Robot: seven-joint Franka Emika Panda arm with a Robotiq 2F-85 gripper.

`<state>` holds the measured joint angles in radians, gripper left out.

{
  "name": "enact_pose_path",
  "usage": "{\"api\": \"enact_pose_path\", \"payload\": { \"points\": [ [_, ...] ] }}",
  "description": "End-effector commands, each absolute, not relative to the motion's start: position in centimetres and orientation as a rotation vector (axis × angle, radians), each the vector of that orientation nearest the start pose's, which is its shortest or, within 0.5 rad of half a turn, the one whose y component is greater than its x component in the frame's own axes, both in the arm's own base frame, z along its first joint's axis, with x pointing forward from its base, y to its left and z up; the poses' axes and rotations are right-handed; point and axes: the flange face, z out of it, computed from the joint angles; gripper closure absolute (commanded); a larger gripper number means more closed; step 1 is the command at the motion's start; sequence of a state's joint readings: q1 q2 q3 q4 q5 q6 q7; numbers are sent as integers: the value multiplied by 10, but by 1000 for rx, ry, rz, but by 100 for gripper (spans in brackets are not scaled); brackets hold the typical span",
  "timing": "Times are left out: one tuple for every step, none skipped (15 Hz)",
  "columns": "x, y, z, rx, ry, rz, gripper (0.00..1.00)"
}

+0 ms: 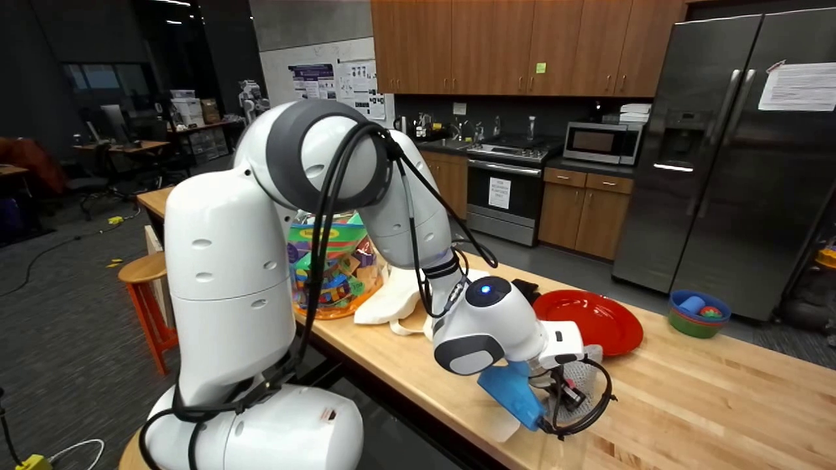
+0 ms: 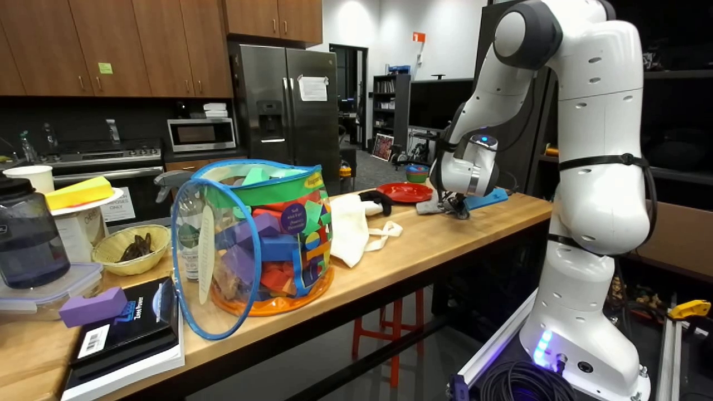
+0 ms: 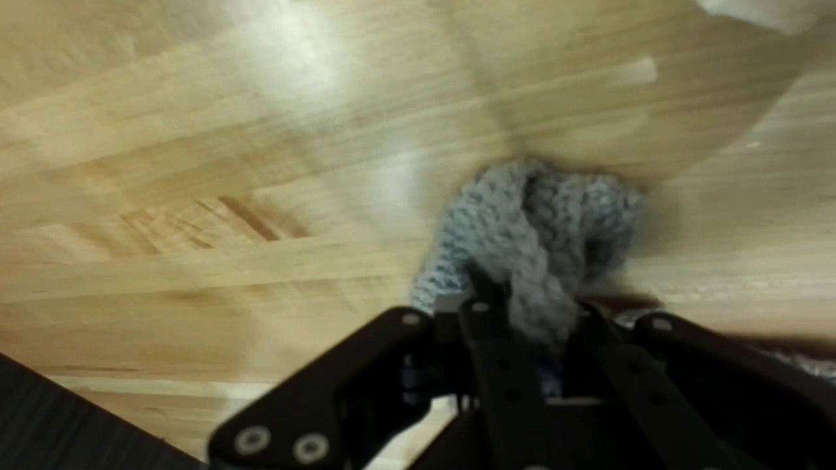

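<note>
- Plastic drum-shaped bag, clear and green-banded (image 2: 278, 189), toward the left in an exterior view: standing on the pale wooden counter (image 2: 423, 236), bulging with coloured blocks (image 2: 281, 248).
- White fabric bag with looped strap (image 2: 348, 228): slumping just to its right.
- Broad, glossy red plate (image 2: 409, 195): lying flat beyond the white bag.
- Grey knitted cloth (image 3: 501, 228), crumpled: bunching right at the tips of the black two-fingered gripper (image 3: 530, 312), lying on the plate's side of it in both exterior views, apparently touching the counter, offering no clear long axis.
- Black fingers (image 3: 482, 320), belonging to the only arm (image 2: 596, 117): holding together on a fold of the cloth.
- Blue, seemingly wrist-mounted piece (image 2: 486, 199): jutting out on the side away from the cloth.
</note>
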<state>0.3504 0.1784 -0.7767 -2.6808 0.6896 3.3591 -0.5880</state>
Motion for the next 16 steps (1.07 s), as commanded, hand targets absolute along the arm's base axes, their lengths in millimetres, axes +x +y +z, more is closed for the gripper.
{"api": "enact_pose_path", "payload": {
  "points": [
    [365,-219,245,-3222,657,-650,96],
    [368,-213,248,-3207,613,-652,96],
    [371,-208,251,-3189,571,-652,96],
    [374,-202,254,-3171,524,-652,96],
    [376,-196,257,-3154,475,-644,96],
    [378,-190,259,-3137,421,-638,96],
    [379,-185,260,-3121,369,-622,96],
    [379,-181,265,-3125,324,-598,96],
    [382,-175,262,-3093,250,-569,96],
    [382,-171,263,-3075,223,-537,96],
    [382,-171,263,-3065,209,-519,96],
    [384,-170,263,-3060,207,-506,96],
    [386,-171,263,-3055,216,-494,96],
    [388,-173,264,-3053,225,-491,96],
    [389,-175,265,-3055,234,-490,96],
    [390,-178,265,-3062,241,-487,96]
  ]
}}
